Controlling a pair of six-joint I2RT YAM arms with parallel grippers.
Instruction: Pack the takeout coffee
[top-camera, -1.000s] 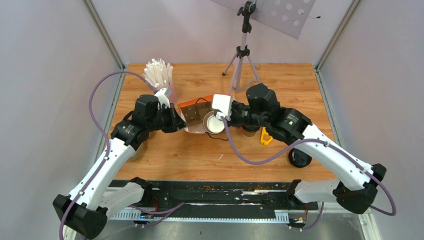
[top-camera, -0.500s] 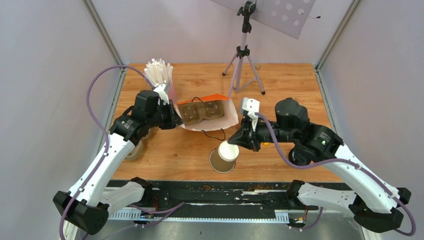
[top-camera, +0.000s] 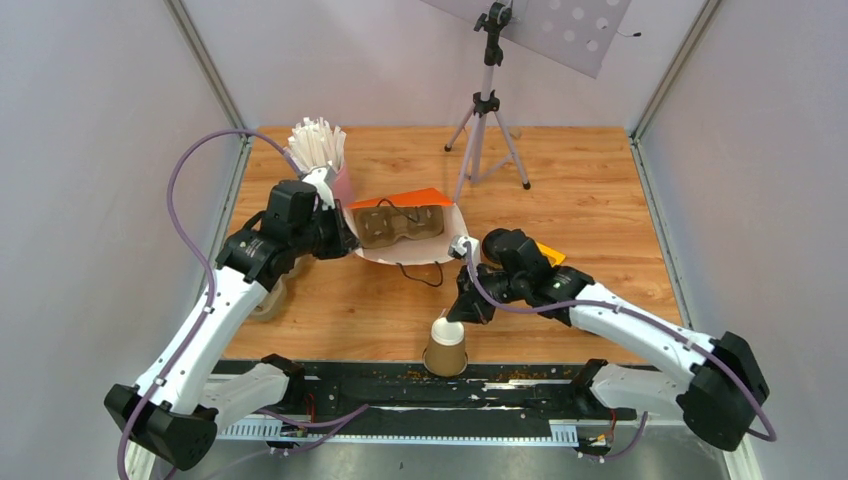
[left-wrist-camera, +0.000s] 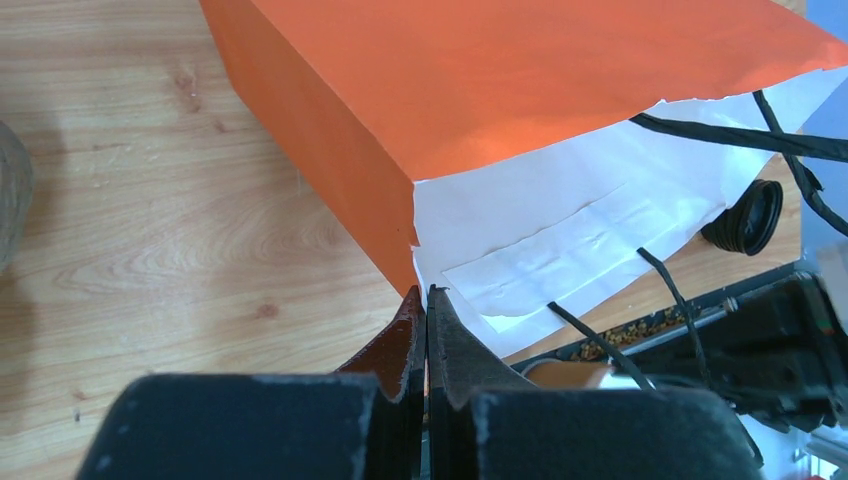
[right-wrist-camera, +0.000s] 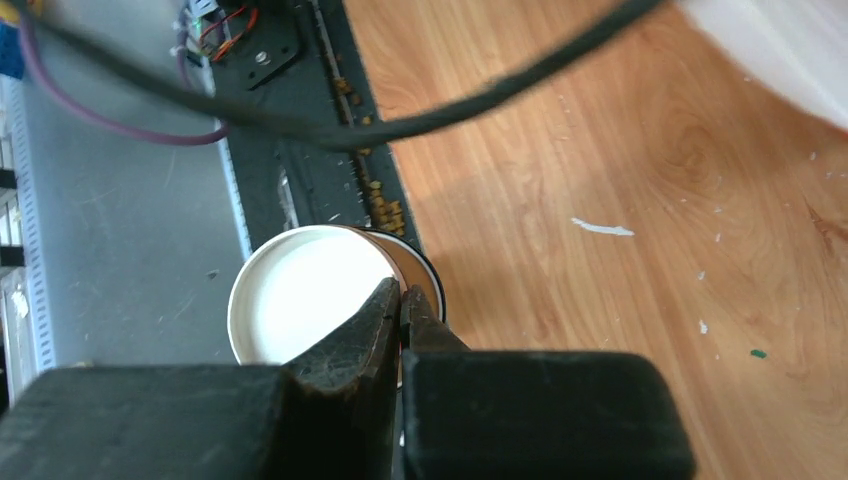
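Top view: the takeout coffee is held at the near edge of the table, touching or just over the black rail, with its white end up and its kraft-brown body below. The right gripper grasps it; in the right wrist view the fingers of the right gripper are pinched on the cup's wall, the takeout coffee's white surface to one side and brown paper to the other. Whether the cup holds liquid cannot be told.

One second earlier the cup sits at the mouth of the paper bag; half a second earlier it hangs tilted over mid-table. The right arm has since folded back toward its base.

The left gripper remains at the bag's left edge. In the left wrist view the left gripper is clamped on the paper bag where orange outside meets white lining. The pulp tray lies inside the bag, now fully uncovered. A black lid lies on the wood beyond the bag.
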